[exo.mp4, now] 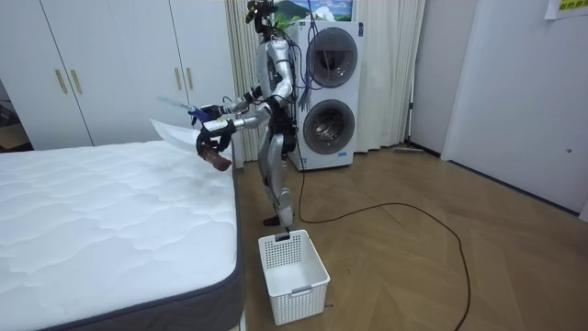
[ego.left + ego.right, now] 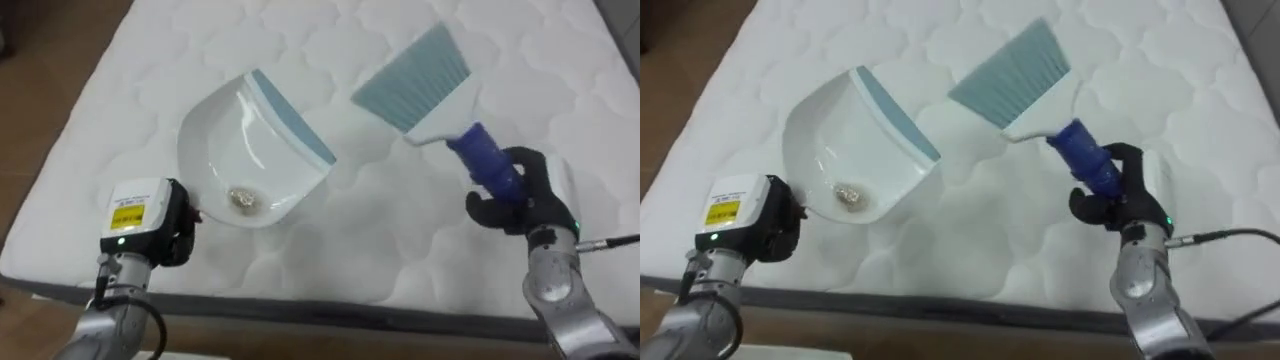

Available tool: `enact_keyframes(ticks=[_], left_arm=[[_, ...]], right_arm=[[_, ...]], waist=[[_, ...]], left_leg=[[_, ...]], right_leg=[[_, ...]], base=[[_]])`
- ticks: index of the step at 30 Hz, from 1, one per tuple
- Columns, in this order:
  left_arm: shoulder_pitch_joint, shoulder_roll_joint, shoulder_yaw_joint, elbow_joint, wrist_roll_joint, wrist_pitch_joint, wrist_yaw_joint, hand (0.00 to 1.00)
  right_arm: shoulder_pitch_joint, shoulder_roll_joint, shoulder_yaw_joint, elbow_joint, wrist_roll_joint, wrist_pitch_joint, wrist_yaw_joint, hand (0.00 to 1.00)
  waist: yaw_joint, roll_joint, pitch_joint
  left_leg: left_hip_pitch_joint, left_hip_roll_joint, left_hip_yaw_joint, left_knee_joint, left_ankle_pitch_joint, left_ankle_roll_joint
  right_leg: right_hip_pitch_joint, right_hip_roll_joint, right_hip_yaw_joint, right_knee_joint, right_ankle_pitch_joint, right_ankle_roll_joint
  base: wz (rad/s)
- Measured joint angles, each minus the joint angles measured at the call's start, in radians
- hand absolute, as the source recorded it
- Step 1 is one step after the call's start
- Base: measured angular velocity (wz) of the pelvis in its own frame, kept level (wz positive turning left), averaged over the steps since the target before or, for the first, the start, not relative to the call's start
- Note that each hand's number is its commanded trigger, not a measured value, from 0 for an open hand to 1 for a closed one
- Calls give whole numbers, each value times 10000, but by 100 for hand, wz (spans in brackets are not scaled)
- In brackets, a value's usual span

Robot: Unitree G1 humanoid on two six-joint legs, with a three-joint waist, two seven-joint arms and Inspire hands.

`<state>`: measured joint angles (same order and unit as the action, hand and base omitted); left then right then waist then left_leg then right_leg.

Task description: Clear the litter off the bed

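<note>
White quilted mattress [image 2: 330,250] under everything. Left hand [image 2: 180,238] grips the dustpan [image 2: 250,140] at its near end, pan tipped up with some crumbs [image 2: 243,199] inside. Right of the dustpan, right hand [image 2: 520,195] is clenched round the brush [image 2: 425,80] by its blue handle.

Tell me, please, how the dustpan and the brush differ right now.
The dustpan is a white scoop with a blue lip, at the left hand; the brush has pale bristles and a dark blue handle, clasped by the right hand. The dustpan holds a small clump of debris; the brush carries none. Both are over the mattress.
</note>
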<state>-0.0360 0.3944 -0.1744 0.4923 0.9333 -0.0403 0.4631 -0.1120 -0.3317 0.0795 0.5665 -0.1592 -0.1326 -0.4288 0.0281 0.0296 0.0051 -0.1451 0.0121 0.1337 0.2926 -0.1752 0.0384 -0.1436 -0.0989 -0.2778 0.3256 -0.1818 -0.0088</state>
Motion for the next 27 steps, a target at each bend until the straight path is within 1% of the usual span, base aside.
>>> enact_keyframes(ticks=[5, 7, 10, 12, 13, 14, 17, 18, 21, 22, 24, 27], left_arm=[[365, 0, 563, -418, 2, -27, 1, 100], [436, -2, 632, -423, 3, -31, 0, 100], [792, -52, 858, -637, -52, -84, 0, 100], [858, -321, 1048, -682, -62, -128, -8, 100], [858, -375, 1082, -707, -62, -149, -10, 100], [858, -466, 1146, -781, -127, -195, -12, 100], [913, -627, 1186, -1037, -365, -320, -11, 100], [944, -662, 1201, -1079, -375, -323, -11, 100], [1133, -710, 1212, -1268, -386, -343, -9, 100], [1181, -723, 1230, -1269, -379, -359, -8, 100], [1333, -730, 1334, -1268, -378, -416, -8, 100], [1527, -735, 1448, -1268, -371, -499, -4, 100]], right_arm=[[365, 0, -261, -164, 920, 0, -72, 0], [590, 1, -295, -161, 1102, 0, -72, 0], [888, 12, -294, -134, 1333, 0, -45, 0], [995, 40, -311, -87, 1370, 0, 22, 0], [997, 53, -317, -72, 1370, 0, 75, 0], [995, 71, -315, -26, 1446, 0, 179, 0], [1001, 95, -306, 126, 1725, 12, 382, 0], [1003, 107, -300, 135, 1740, 20, 412, 0], [1014, 184, -230, 272, 1722, 20, 479, 0], [1033, 210, -233, 315, 1705, 20, 478, 0], [1173, 258, -234, 326, 1605, 19, 480, 0], [1242, 259, -235, 336, 1627, 19, 489, 0]], waist=[[-20, 19, -28], [-16, 30, -46], [18, 41, -67], [16, 38, -65], [18, 35, -65], [44, 19, -73], [67, -24, -71], [80, -37, -81], [83, -148, -80], [85, -170, -96], [102, -255, -90], [103, -263, -85]], left_leg=[[589, -57, 8, -371, 1, -1], [792, -59, -2, -426, 0, -1], [1203, -64, -3, -667, 0, -3], [1370, -75, -26, -719, -1, -5], [1389, -75, -33, -720, -2, -5], [1416, -74, -59, -729, -3, -7], [1578, -75, -90, -837, -5, -15], [1617, -76, -90, -869, -5, -19], [1751, -58, -90, -914, -23, -50], [1765, -48, -90, -924, -28, -59], [1774, -21, -90, -924, -38, -76], [1763, -17, -92, -914, -41, -81]], right_leg=[[502, 69, 14, -221, 32, 54], [790, 109, 12, -430, 45, 83], [1215, 159, -1, -701, 61, 109], [1387, 167, -6, -764, 48, 129], [1426, 176, -8, -807, 52, 135], [1491, 197, -6, -864, 61, 146], [1630, 216, -8, -900, 62, 148], [1649, 218, -5, -901, 62, 148], [1793, 269, 20, -1019, 71, 154], [1817, 286, 36, -1057, 78, 154], [1824, 314, 43, -1059, 91, 135], [1822, 318, 59, -1061, 92, 134]], base=[[0], [0], [0], [2], [4], [4], [1], [0], [0], [0], [0], [0]])
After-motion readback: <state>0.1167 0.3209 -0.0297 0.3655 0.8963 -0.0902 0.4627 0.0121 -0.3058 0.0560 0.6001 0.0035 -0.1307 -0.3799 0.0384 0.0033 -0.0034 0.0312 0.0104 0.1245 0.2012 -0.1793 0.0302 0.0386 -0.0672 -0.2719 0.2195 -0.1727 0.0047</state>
